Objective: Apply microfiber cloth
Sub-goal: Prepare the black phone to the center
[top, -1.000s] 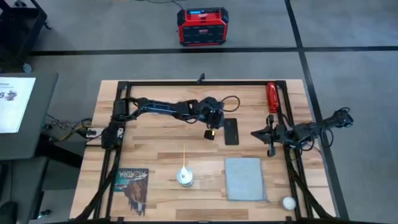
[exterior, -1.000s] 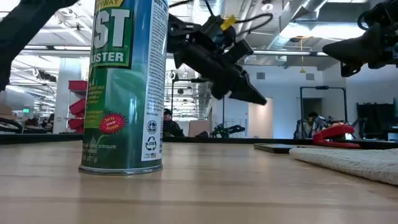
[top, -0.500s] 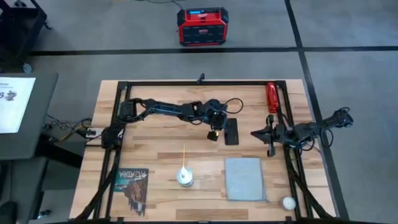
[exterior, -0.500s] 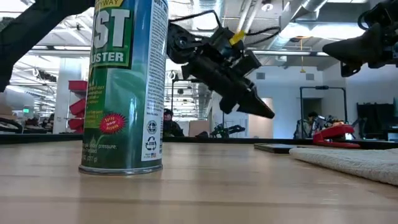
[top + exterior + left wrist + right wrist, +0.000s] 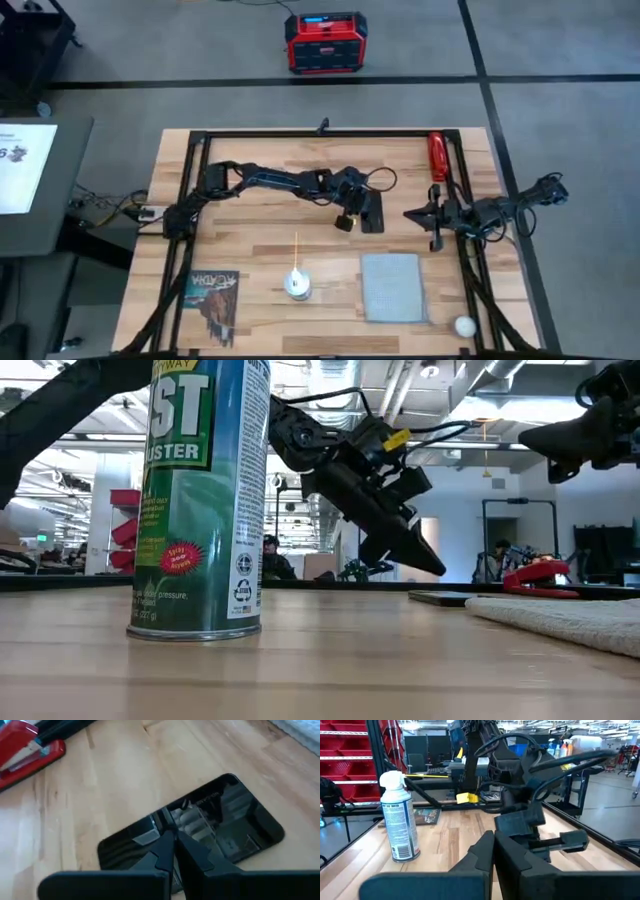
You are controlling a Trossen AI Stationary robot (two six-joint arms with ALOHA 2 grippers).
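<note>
**Two closed pincers, cloth untouched**

Your left gripper [image 5: 173, 851] hangs over the black phone [image 5: 372, 211], fingers pressed together and holding nothing. The microfiber cloth [image 5: 392, 288] lies flat nearer the table's front edge (apart from the phone). Your right gripper [image 5: 434, 214] waits at the right rail, fingers together too. A spray can [image 5: 297, 283] stands left of the cloth.

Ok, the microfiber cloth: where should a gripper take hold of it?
Probably from above, at a corner or edge. The microfiber cloth lies flat on the table, thin, with nothing on it, so pinch up its far edge nearest the right gripper.
</note>
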